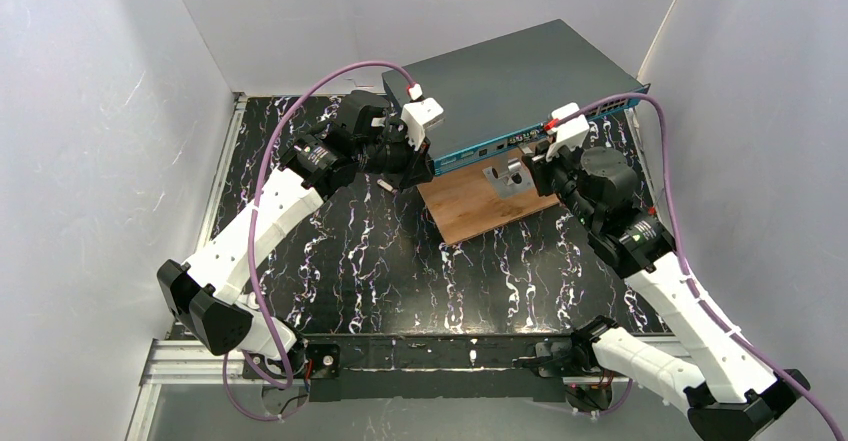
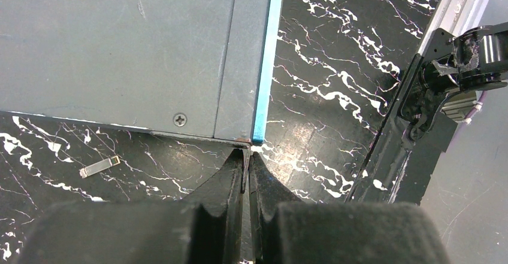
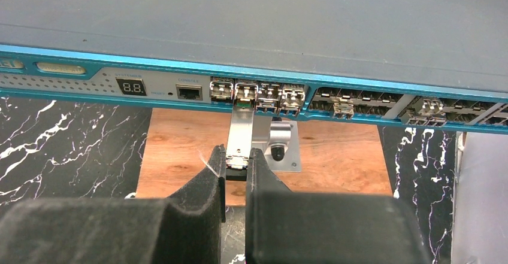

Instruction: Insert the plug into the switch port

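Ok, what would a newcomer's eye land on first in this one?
The dark grey switch with its teal front, at the far side of the table. The right gripper pinches a silver plug whose tip meets a socket there, above a wooden board. The left gripper sits shut at the switch's corner.

Front strip of the switch [image 3: 359,24]: two-digit display [image 3: 131,86] reads "8.8." The tiny label over the socket [image 3: 189,92] just right of it looks like "CONSOLE", but it's blurred. Oval badge [image 3: 60,69] at the strip's left end has print too smeared to read.
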Robot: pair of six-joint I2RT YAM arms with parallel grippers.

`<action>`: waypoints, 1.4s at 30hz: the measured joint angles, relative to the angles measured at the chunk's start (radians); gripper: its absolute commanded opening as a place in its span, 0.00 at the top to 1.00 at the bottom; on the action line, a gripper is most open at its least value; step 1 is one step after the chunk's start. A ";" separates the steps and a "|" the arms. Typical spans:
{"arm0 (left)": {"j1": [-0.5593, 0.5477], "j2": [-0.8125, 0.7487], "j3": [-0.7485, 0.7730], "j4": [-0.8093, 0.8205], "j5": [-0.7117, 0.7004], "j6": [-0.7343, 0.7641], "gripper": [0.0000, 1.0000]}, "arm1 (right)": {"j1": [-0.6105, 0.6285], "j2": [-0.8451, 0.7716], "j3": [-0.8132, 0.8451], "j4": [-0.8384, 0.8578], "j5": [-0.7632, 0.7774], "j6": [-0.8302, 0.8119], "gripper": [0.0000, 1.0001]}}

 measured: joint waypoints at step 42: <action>0.000 0.000 0.000 -0.001 -0.027 -0.016 1.00 | -0.003 -0.067 -0.115 0.134 0.001 0.004 0.99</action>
